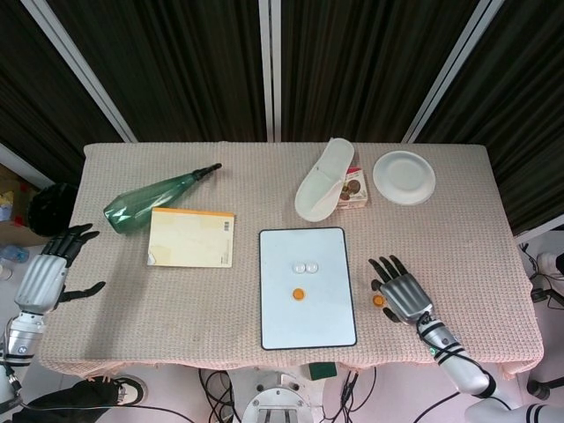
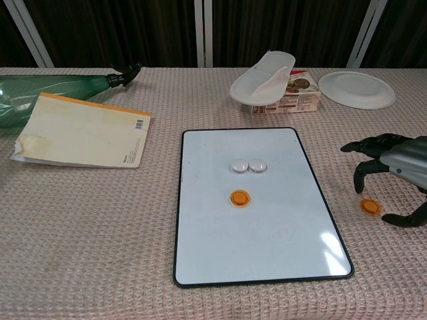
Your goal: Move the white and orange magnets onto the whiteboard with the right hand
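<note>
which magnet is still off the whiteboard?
The orange magnet on the tablecloth, right of the whiteboard, under the right hand. The other orange magnet and both white magnets lie on the board.

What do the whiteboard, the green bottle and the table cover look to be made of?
Whiteboard: smooth glossy white panel in a thin dark frame; a window glare shows near its lower right corner.
Green bottle: translucent green, probably plastic, possibly glass, with a black cap.
Table cover: pinkish-beige woven fabric; a coarse, matte, waffle-like texture is visible.
</note>
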You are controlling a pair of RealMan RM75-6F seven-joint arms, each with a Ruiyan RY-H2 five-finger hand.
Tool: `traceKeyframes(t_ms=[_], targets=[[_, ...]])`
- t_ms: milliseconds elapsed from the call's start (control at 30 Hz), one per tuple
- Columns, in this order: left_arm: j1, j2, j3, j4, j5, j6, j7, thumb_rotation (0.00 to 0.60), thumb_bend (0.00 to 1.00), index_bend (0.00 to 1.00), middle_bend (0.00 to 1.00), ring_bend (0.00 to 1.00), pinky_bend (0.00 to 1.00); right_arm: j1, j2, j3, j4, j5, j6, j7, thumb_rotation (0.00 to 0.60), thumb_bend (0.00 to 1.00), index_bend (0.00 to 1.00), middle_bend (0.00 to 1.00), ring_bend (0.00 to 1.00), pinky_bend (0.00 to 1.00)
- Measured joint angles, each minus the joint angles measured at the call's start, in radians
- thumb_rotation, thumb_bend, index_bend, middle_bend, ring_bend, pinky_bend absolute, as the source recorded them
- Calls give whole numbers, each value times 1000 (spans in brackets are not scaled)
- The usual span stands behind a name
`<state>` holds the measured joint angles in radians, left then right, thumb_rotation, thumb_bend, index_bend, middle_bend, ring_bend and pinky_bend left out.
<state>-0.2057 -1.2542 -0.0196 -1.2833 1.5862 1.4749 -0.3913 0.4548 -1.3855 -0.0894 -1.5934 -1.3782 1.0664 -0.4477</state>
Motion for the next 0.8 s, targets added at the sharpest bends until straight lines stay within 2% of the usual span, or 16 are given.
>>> traceKeyframes(t_ms=[300,800], targets=[[4,6,-1,-1,-2,7,-3,600,109,172,108,96,150,-3,-18,8,5,7,-16,-29,600,286,450,0,0,0],[2,4,-1,4,-3,2,-4,600,109,171,108,96,150,-17,-33,24,19,7,-4,-46,600,293,472,0,0,0]])
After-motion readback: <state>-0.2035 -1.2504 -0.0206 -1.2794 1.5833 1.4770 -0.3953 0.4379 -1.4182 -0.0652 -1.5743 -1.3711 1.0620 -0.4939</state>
